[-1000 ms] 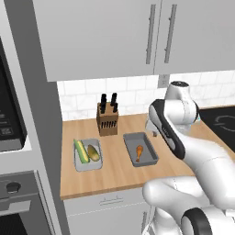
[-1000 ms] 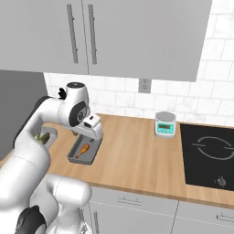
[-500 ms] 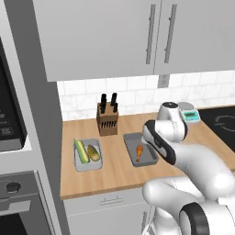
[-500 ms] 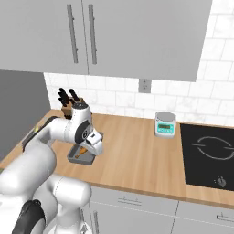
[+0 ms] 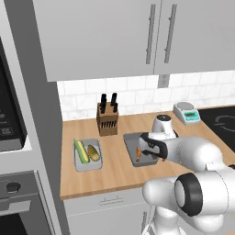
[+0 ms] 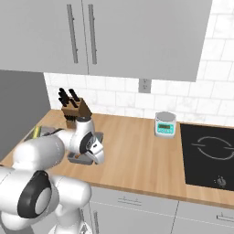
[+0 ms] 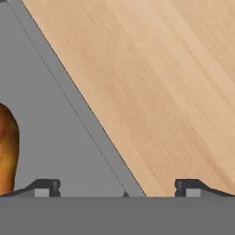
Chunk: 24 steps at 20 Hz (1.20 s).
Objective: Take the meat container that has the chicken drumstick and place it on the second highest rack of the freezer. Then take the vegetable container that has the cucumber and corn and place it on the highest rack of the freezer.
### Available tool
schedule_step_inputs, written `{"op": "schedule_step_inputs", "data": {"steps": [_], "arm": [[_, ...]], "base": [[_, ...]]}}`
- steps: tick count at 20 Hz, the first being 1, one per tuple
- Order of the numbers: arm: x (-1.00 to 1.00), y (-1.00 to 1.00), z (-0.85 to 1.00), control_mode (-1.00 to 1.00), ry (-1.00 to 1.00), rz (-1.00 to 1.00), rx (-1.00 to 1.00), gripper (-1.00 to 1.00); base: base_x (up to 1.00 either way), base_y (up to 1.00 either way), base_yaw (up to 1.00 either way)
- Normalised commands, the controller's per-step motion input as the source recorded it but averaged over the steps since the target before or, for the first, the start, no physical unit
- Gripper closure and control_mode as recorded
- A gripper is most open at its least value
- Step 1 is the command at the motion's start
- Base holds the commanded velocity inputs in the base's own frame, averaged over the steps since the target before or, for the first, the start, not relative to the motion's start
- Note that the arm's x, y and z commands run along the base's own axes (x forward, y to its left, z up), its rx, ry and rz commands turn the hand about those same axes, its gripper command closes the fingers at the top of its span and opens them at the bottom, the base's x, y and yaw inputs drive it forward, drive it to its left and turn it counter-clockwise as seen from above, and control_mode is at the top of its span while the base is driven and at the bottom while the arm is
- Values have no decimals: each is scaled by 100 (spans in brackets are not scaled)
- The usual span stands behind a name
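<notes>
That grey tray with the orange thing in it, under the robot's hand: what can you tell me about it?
The meat container is a shallow, rectangular grey tray with a low rim, looking like metal or plastic. It lies flat on the wooden counter, right of the knife block. A small orange-brown chicken drumstick lies inside. The open pincer straddles its rim, one fingertip over the tray floor, the other over wood.
</notes>
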Motion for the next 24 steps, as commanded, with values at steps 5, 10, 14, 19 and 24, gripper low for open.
{"op": "schedule_step_inputs", "data": {"steps": [5, 10, 14, 19, 24], "arm": [[2, 0, -27, -100, 0, -2, 0, -100], [0, 0, -14, -100, 0, -1, 0, -100], [0, 13, -11, -100, 1, -6, 0, -100], [0, 17, -10, -100, 1, -12, 0, -100], [0, 5, -2, -100, 0, -9, 0, -100]], "base": [[0, 0, 0], [0, 0, 0], [0, 0, 0], [0, 0, 0], [0, 0, 0]]}}
